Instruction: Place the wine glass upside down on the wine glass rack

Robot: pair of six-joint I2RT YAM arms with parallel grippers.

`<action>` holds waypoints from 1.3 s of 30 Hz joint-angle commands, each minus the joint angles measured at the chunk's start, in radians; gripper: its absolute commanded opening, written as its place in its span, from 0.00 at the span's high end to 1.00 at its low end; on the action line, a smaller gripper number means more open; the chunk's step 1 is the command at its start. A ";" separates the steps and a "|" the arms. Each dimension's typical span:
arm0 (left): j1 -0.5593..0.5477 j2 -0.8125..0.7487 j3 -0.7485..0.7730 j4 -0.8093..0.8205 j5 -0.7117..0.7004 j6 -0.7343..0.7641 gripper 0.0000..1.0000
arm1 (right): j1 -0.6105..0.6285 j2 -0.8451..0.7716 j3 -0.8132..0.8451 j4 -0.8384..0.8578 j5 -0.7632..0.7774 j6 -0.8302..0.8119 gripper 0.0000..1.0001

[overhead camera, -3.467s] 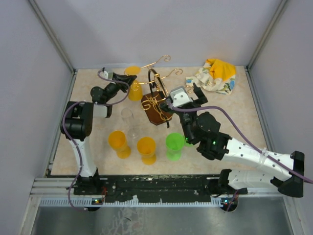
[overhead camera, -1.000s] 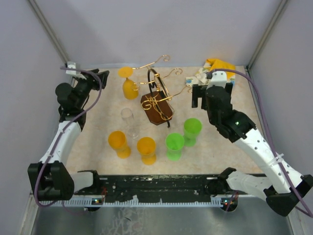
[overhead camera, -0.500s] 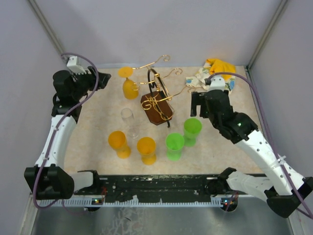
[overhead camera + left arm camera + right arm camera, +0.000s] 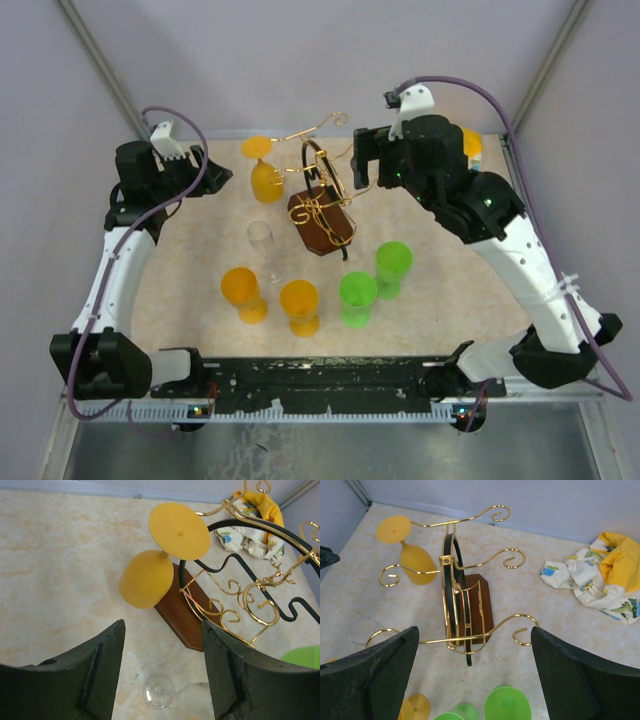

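On the wine glass rack (image 4: 322,222), far-left arm, yellow wine glass (image 4: 266,181) foot-up, left hand (image 4: 161,630), right hand (image 4: 475,632) wide, well clear

Beyond spread fingers (image 4: 100,675), a yellow wine glass (image 4: 146,578) hangs foot-up at the wine glass rack (image 4: 182,622).

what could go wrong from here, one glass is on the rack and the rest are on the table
1. The right gripper sits open close to the wine glass rack's curled arms; a careless move might snag the wire and shake off the hung yellow glass.
2. The clear glass is hard to see and stands near the rack base and two orange glasses; reaching for it may knock a neighbour.
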 commanded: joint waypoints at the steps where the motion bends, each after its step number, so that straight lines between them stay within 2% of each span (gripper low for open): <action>1: -0.016 -0.018 0.066 -0.165 0.083 0.098 0.32 | 0.010 0.047 0.048 0.009 -0.027 -0.060 0.05; 10: -0.177 -0.127 0.083 -0.433 -0.062 0.146 0.31 | 0.010 0.056 0.001 0.031 -0.013 -0.071 0.02; 14: -0.255 -0.148 0.076 -0.480 -0.113 0.114 0.31 | 0.010 0.051 -0.026 0.049 -0.022 -0.071 0.01; 18: -0.269 -0.152 0.064 -0.525 -0.174 0.113 0.31 | 0.010 0.042 -0.049 0.052 -0.019 -0.070 0.01; 25: -0.275 -0.146 0.032 -0.547 -0.219 0.111 0.33 | 0.010 0.000 -0.097 0.082 -0.004 -0.064 0.01; 39: -0.304 -0.101 -0.023 -0.480 -0.174 0.097 0.45 | 0.010 -0.021 -0.130 0.079 0.024 -0.071 0.01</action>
